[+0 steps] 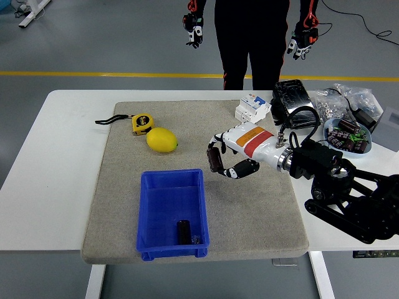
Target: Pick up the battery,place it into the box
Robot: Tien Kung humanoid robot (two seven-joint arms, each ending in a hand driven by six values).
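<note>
The right hand [227, 159] hung above the grey mat [249, 212], just right of the blue box [148, 212], its fingers curled around a dark cylindrical battery [215, 159] held roughly upright. A 2nd battery [183, 232] lay inside the box near its front wall. On the mat's far-left part sat a lemon [162, 139] and — just behind it — a yellow tape measure [141, 123]. A person [249, 37] stood beyond the table, both hands hanging free.

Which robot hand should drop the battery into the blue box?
The right hand, probably. It already holds a battery above the mat, just beside the blue box. No left hand shows in the picture.
</note>
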